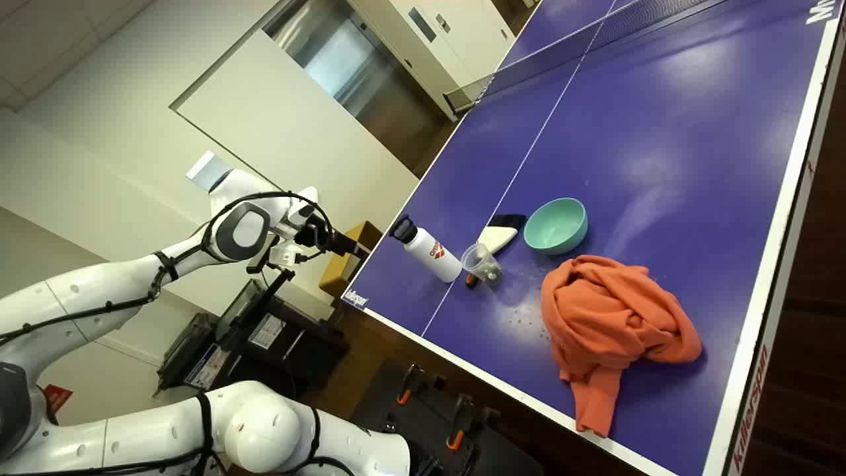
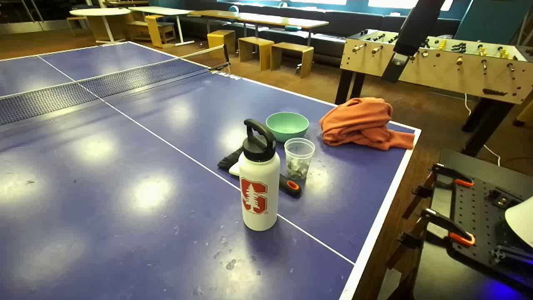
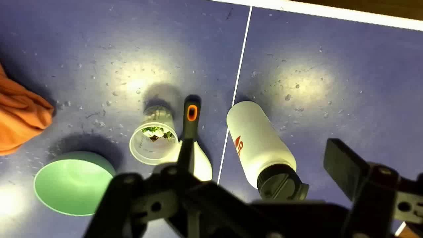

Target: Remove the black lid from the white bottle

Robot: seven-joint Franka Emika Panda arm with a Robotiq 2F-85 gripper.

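- The bottle [image 2: 260,192] stands upright on the counter [image 2: 179,233], right by the white line [image 2: 316,240]; it is white with a red emblem.
- The lid [image 2: 259,150], black with a loop handle, sits on top of the bottle.
- The fingers [image 3: 345,168] are parted wide and free; in the wrist view the lid shows in the gap between them, apart from both.
- The clear cup [image 2: 299,152] stands near the bottle, with green and white bits [image 2: 297,169] low inside.
- The brush [image 3: 190,129] lies between the cup and the bottle, its head partly hidden by a finger in the wrist view.
- The green bowl [image 2: 287,133] stands near the brush.
- The orange cloth [image 2: 356,121] lies heaped near the bowl, one end at the counter's edge.
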